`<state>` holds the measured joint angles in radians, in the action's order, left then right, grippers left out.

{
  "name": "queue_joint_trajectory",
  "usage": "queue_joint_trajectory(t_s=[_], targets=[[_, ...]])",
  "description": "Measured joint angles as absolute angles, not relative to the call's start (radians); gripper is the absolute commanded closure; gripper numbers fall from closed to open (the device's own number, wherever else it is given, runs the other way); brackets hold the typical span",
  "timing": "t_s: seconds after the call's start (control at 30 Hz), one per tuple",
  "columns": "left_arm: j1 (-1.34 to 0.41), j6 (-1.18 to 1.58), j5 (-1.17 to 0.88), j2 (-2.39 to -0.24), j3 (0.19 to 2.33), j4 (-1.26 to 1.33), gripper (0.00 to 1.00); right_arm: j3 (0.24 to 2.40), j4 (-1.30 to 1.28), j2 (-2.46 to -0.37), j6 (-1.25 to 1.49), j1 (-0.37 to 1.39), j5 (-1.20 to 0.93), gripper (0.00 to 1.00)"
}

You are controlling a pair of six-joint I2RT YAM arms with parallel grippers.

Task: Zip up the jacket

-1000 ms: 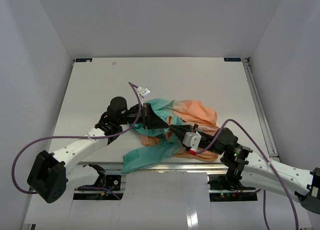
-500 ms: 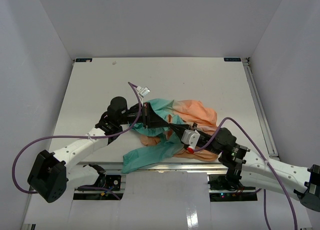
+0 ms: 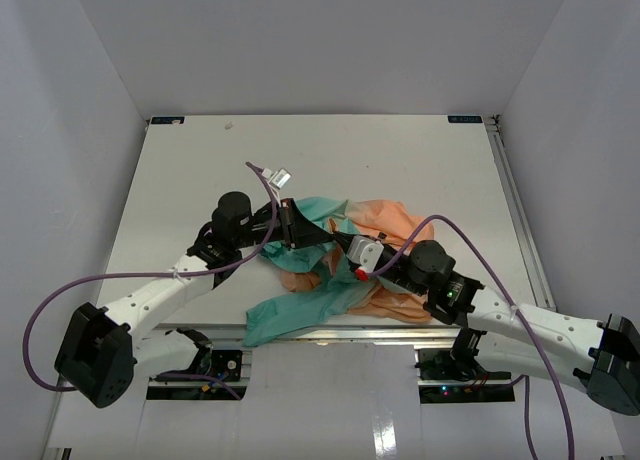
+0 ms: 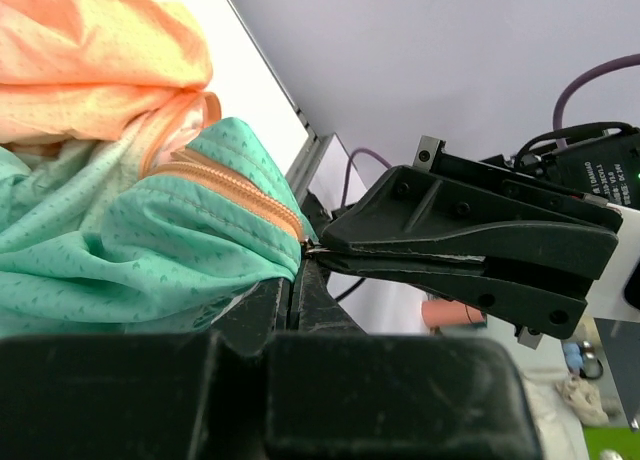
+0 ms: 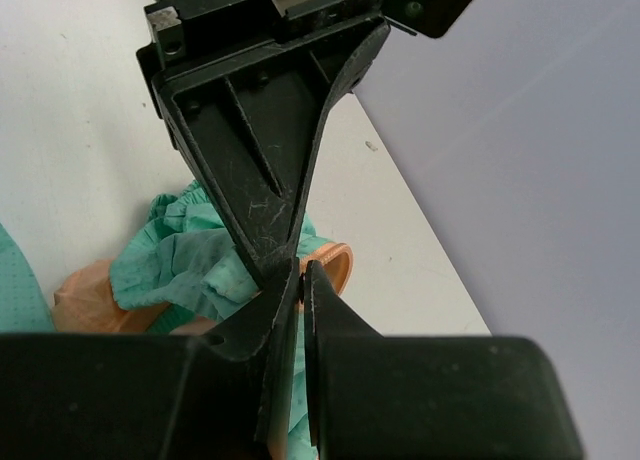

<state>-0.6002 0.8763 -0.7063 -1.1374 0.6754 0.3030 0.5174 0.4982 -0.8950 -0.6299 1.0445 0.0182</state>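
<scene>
White table (image 3: 200,160) | jacket (image 3: 305,312) bunched mid-table | left gripper (image 4: 297,283) clamps its zipper edge (image 4: 235,186) | right gripper (image 4: 325,250) closed alongside

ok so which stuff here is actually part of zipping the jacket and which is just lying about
Part of the job: jacket, zipper, left gripper, right gripper, both shut at the zipper's end.
Just there: purple cables, white connector, table.

Left hand (image 3: 327,240) and right hand (image 3: 339,244) meet at the jacket (image 3: 396,221).
</scene>
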Motion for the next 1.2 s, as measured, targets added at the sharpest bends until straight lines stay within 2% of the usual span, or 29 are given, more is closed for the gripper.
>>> queue_joint_trajectory(t_s=[0.33, 0.63, 0.87, 1.2], targets=[[-0.598, 0.849, -0.674, -1.099, 0.663, 0.281, 1.0, 0.55, 0.497, -0.932, -0.504, 0.915, -0.184, 0.92], [-0.604, 0.839, -0.751, -1.088, 0.662, 0.269, 1.0, 0.559, 0.497, -0.928, -0.488, 0.804, -0.438, 0.92], [-0.617, 0.827, -0.863, -1.09, 0.663, 0.202, 1.0, 0.615, 0.497, -0.979, -0.521, 0.693, -0.469, 0.92], [-0.618, 0.793, -0.881, -1.082, 0.67, 0.12, 1.0, 0.723, 0.502, -1.135, -0.496, 0.576, -0.471, 0.92]])
